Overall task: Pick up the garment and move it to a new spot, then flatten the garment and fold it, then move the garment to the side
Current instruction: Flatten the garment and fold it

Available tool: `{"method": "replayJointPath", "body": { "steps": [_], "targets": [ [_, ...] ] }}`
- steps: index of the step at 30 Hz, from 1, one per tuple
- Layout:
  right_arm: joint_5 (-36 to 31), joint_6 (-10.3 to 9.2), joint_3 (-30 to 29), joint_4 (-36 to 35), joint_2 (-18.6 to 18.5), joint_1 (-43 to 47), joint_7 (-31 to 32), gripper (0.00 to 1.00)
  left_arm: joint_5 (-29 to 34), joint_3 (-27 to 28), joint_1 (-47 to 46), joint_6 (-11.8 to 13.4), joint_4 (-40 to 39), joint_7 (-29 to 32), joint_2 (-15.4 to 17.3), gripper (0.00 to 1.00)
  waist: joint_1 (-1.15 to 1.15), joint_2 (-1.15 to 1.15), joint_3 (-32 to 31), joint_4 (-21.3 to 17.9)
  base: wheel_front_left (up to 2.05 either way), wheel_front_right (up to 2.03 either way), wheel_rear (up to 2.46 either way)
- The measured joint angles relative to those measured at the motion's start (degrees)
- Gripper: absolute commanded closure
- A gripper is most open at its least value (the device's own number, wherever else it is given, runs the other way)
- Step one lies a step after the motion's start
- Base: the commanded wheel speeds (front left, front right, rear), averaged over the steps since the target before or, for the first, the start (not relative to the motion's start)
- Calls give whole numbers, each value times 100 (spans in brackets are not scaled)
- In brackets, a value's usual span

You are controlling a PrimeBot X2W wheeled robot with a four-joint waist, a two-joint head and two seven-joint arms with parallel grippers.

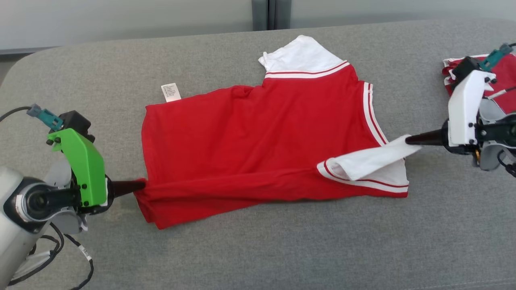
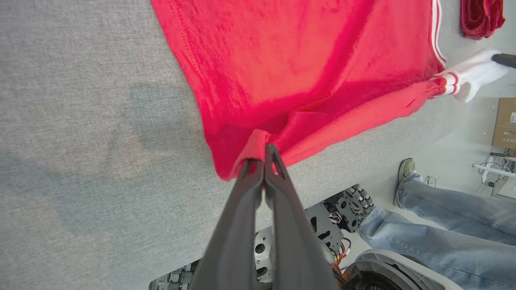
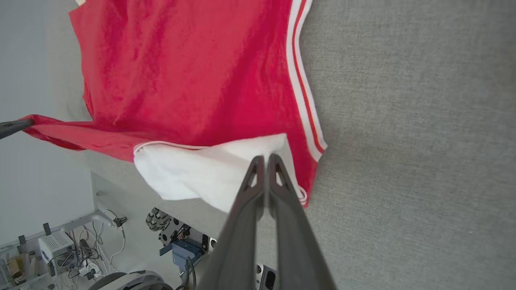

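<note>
The garment [image 1: 258,133] is a red T-shirt with white sleeves and striped trim, spread across the grey cushioned surface [image 1: 258,249]. My left gripper [image 1: 141,186] is shut on the shirt's lower left hem corner, seen pinched between the dark fingers in the left wrist view [image 2: 264,151]. At the right, my right gripper [image 1: 408,140] is shut on the white sleeve [image 1: 375,161], which is folded over the red body; the right wrist view shows the garment [image 3: 189,76] and the fingertips [image 3: 264,159] on white cloth. The near edge of the shirt is lifted and stretched between both grippers.
A second red and white cloth pile [image 1: 500,76] lies at the far right behind my right arm. A white care label [image 1: 171,92] sticks out at the shirt's far left edge. A person's jeans-clad legs [image 2: 443,225] stand beside the surface.
</note>
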Motion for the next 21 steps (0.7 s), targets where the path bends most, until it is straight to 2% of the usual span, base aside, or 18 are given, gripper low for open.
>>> {"method": "replayJointPath", "body": {
  "steps": [4,11,12,13,14,15,16,21],
  "targets": [
    [-193,1,-26,790,577,-375,-59,100,98,3,-177,-119,523,-90,-263,100,0,0,162,25,0,0,0],
    [-515,1,-69,1521,1158,-700,-445,100,154,-9,-309,-421,1154,-241,-647,100,0,0,337,66,0,0,0],
    [-564,1,-69,1571,1212,-723,-520,80,177,-11,-327,-458,1245,-268,-689,100,0,0,342,72,0,0,0],
    [-604,1,-79,1606,1251,-726,-624,57,215,-5,-344,-494,1323,-336,-722,75,0,0,342,76,0,0,0],
    [-626,1,-105,1639,1292,-727,-757,41,226,0,-360,-531,1407,-386,-758,58,0,0,337,79,0,0,0],
    [-650,1,-125,1663,1322,-727,-860,0,234,0,-371,-561,1463,-401,-792,4,0,0,329,81,0,0,0],
    [-679,1,-138,1684,1351,-726,-1000,0,235,1,-373,-598,1528,-442,-836,0,0,0,313,83,0,0,0],
    [-864,0,-280,1437,1399,-680,-2136,0,492,65,-383,-777,1634,-994,-893,0,0,0,177,94,0,0,0]
  ]
}}
